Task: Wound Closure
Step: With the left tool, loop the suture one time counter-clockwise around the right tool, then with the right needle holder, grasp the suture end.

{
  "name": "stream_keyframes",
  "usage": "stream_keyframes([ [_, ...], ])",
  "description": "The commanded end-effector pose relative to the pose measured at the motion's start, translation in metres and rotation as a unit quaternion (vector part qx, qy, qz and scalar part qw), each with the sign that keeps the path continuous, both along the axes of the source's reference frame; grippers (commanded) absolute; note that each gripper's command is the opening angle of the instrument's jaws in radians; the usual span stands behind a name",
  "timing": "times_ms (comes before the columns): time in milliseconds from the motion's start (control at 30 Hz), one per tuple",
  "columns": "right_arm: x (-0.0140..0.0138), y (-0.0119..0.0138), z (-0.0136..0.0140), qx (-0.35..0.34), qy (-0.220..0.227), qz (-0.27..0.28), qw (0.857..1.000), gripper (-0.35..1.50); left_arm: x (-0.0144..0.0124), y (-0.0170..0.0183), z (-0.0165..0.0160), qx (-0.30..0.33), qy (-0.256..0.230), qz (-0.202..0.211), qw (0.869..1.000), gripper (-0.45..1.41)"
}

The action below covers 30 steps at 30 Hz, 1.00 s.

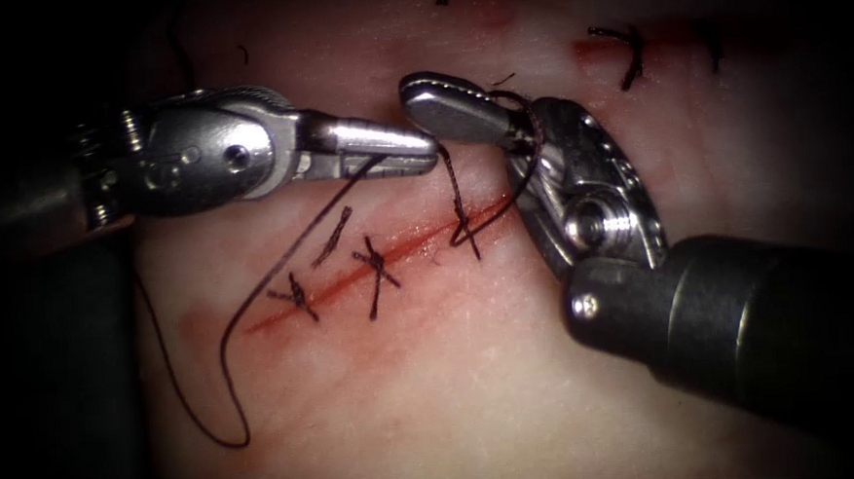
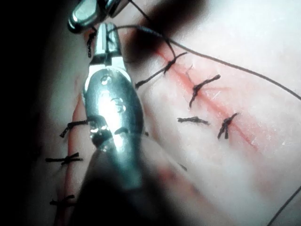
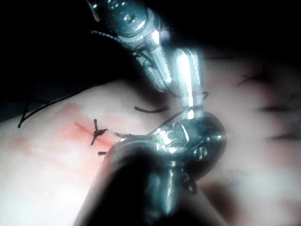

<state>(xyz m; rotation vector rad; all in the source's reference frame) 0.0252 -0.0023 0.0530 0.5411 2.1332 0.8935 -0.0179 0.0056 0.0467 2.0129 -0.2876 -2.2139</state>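
The tissue (image 1: 474, 383) has a slanting red cut (image 1: 351, 278) with three dark stitches across it. My left tool (image 1: 427, 152) comes in from the left, its jaws shut on the thread (image 1: 282, 262) just above the newest stitch (image 1: 463, 230). From the jaws a short strand drops to that stitch, and a long strand sweeps down into a loop on the cut's left. My right tool (image 1: 414, 92) points up and left, tip beside the left tool's tip, jaws shut. Thread is wound round its neck (image 1: 531, 137). The left wrist view shows my left tool (image 2: 104, 33) near the right tool's tip (image 2: 84, 14).
Red fluid stains the tissue along the cut (image 1: 207, 329). Another stitched cut lies at the upper right (image 1: 632, 53), and a row of stitches (image 2: 70, 127) shows in the left wrist view. A loose cut end of thread (image 1: 334, 237) lies left of the cut.
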Motion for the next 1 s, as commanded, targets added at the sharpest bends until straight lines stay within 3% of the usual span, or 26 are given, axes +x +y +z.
stream_keyframes([
  [33,0.0002,0.0007,0.0004,0.003,-0.003,0.002,1.000,-0.20,-0.0008,0.0003,0.0006,0.003,0.003,0.002,1.000,-0.35],
  [100,-0.0006,0.0010,0.0006,0.032,-0.038,-0.008,0.999,-0.21,-0.0011,-0.0006,0.0012,0.012,0.004,0.007,1.000,-0.35],
  [167,-0.0014,0.0013,0.0006,0.060,-0.125,-0.007,0.990,-0.13,-0.0016,-0.0022,0.0020,0.019,0.016,0.014,1.000,-0.35],
  [267,-0.0014,0.0015,0.0005,0.072,-0.190,-0.015,0.979,0.12,-0.0020,-0.0035,0.0023,0.024,0.020,0.020,0.999,-0.35],
  [400,-0.0009,0.0014,0.0005,0.055,-0.276,-0.013,0.960,0.83,-0.0025,-0.0050,0.0022,0.027,0.028,0.029,0.999,-0.35],
  [533,-0.0003,0.0011,0.0003,0.043,-0.355,-0.012,0.934,1.11,-0.0029,-0.0060,0.0018,0.026,0.033,0.033,0.999,-0.35],
  [700,0.0007,0.0000,0.0011,0.033,-0.446,-0.006,0.894,1.13,-0.0034,-0.0073,0.0022,0.033,0.046,0.038,0.998,-0.35],
  [733,0.0008,-0.0004,0.0015,0.032,-0.460,-0.010,0.887,1.01,-0.0034,-0.0074,0.0025,0.032,0.050,0.040,0.997,-0.35],
  [833,0.0008,-0.0006,0.0021,0.036,-0.480,-0.004,0.877,0.93,-0.0034,-0.0075,0.0026,0.031,0.053,0.042,0.997,-0.35],
  [1000,0.0014,-0.0004,0.0033,0.036,-0.521,-0.003,0.853,0.96,-0.0034,-0.0077,0.0030,0.035,0.056,0.042,0.997,-0.35],
])
